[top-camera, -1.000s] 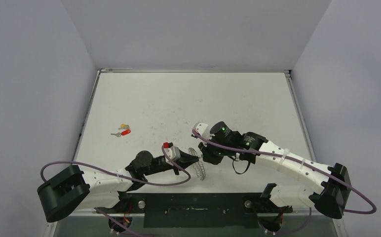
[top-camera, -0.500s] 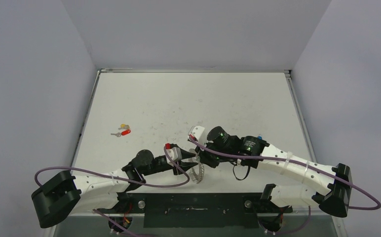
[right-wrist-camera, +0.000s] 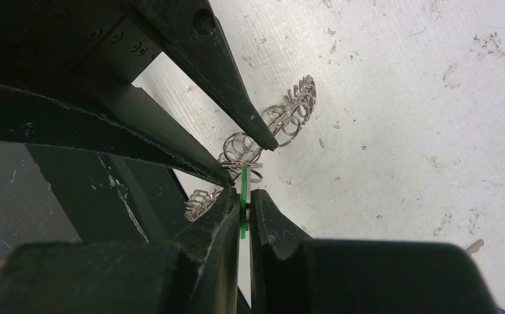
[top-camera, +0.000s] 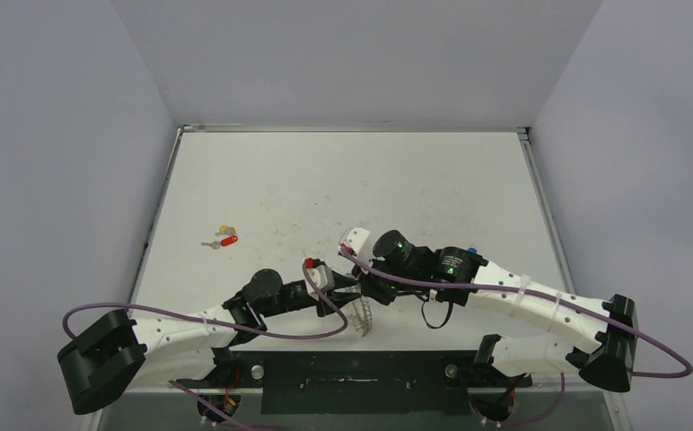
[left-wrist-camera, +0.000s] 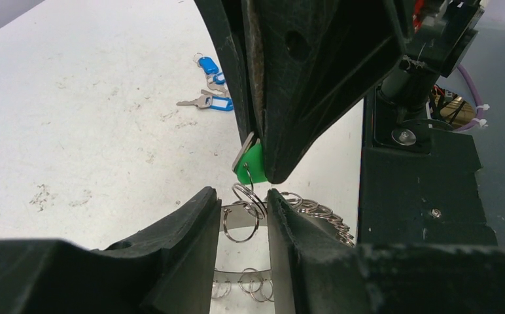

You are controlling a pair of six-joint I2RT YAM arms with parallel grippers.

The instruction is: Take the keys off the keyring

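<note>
Soft, even light is coming from overhead, leaving the white table (top-camera: 343, 180) bright and casting only faint shadows beneath the arms (top-camera: 513, 294). In both wrist views, the close black fingers (left-wrist-camera: 171, 261) are blurring into dark, nearly featureless shapes.

A white worktop (top-camera: 343, 180), scuffed with dark specks, sits boxed in on three sides by plain pale grey walls (top-camera: 352, 63). A thin metal rim (top-camera: 352, 129) edges its far side. The light is soft and even.
</note>
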